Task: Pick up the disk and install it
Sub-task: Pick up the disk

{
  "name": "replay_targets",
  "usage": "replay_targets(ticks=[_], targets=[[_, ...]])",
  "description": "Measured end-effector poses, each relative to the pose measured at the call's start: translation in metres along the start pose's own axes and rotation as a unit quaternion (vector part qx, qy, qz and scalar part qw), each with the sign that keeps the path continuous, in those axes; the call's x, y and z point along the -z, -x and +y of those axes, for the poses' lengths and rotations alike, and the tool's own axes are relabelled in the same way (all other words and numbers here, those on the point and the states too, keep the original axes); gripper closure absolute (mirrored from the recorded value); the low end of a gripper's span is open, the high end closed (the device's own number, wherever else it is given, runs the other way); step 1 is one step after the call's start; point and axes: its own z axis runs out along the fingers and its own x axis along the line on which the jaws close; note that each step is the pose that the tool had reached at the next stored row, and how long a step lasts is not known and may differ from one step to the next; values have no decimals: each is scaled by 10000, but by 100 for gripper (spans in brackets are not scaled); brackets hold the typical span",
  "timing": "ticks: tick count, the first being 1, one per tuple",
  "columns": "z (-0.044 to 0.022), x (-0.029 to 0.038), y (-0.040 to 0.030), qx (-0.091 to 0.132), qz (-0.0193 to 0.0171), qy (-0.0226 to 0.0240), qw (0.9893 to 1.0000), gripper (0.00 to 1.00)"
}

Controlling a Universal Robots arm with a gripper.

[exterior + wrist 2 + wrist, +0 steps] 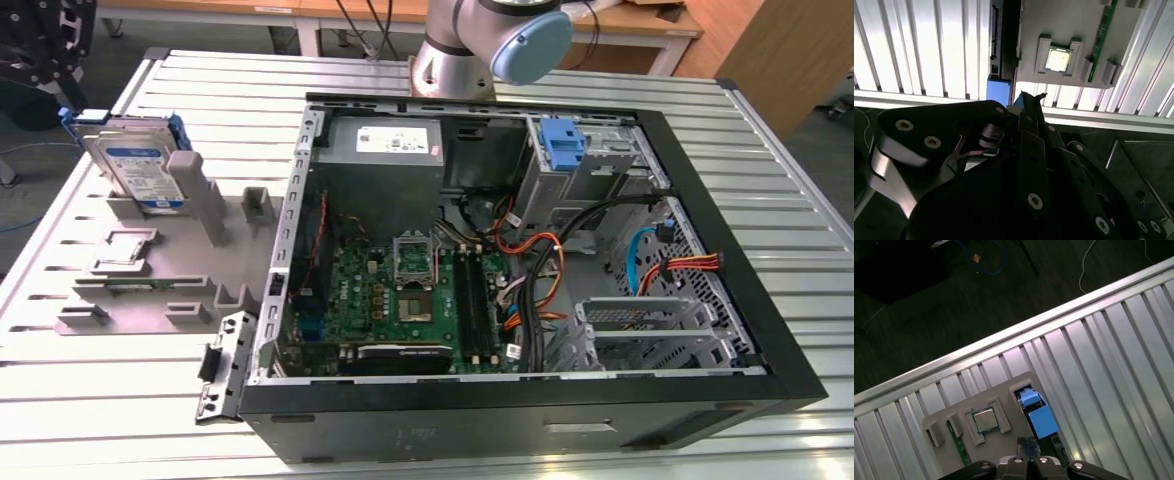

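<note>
The disk [138,165], silver with a white-and-blue label and a blue bracket, stands on edge in a grey holder [147,270] at the exterior view's left, outside the computer case. In the first wrist view I look straight down on its blue bracket [1037,416] in the holder's slot. My gripper [1026,447] hangs above the holder, close beside the disk and apart from it, shut with nothing between its fingers. The second wrist view shows the gripper [1029,100] next to the blue bracket [999,90].
The open computer case [534,260] lies on the slatted metal table [774,190], with a blue latch piece [565,148] and a grey power supply [387,145] at its back. The holder also carries a processor chip [985,420] and a green memory stick [957,446]. The arm's base [487,45] stands behind the case.
</note>
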Motion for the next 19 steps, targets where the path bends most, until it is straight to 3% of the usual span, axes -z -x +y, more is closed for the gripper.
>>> replay_targets(ticks=[8,16,19], targets=[[0,-1,0,384,15,2,9993,90],[-1,-6,1,867,32,-13,9962,90],[7,-14,-3,899,19,-31,9959,90]])
